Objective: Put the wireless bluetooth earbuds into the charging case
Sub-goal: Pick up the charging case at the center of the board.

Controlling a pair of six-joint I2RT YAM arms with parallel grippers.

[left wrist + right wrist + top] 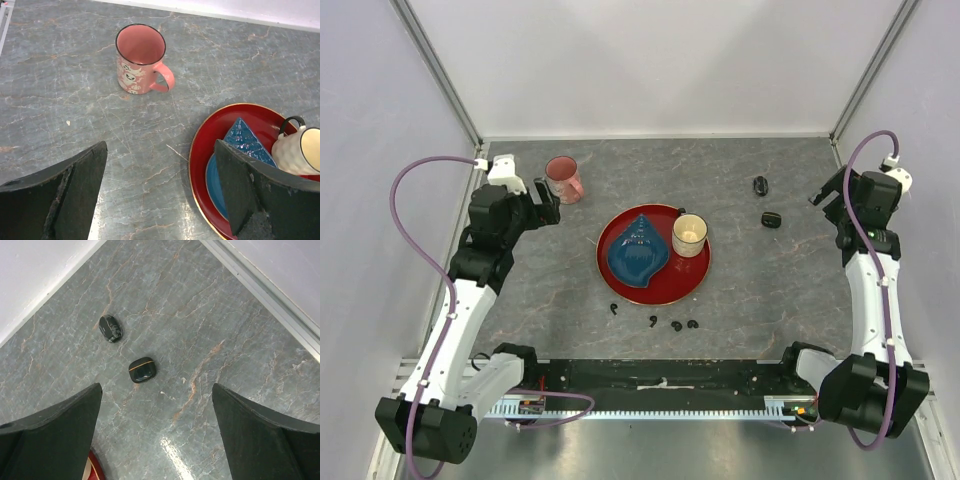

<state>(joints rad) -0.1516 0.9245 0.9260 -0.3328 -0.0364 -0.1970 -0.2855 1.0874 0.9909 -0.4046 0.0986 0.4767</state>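
Observation:
Several tiny black earbuds lie in a row on the table in front of the red plate, from the leftmost (612, 307) to the rightmost (693, 324). Two black oval charging cases lie at the back right: one (761, 185) farther back, one (771, 219) nearer with a thin gold line (142, 370); the other also shows in the right wrist view (110, 328). My left gripper (548, 200) is open and empty beside the pink mug. My right gripper (830, 190) is open and empty, right of the cases. The earbuds are out of both wrist views.
A red plate (692, 285) in the middle holds a blue shell-shaped dish (637, 253) and a cream cup (689, 235). A pink mug (563, 179) stands at the back left, also in the left wrist view (140, 59). White walls ring the table.

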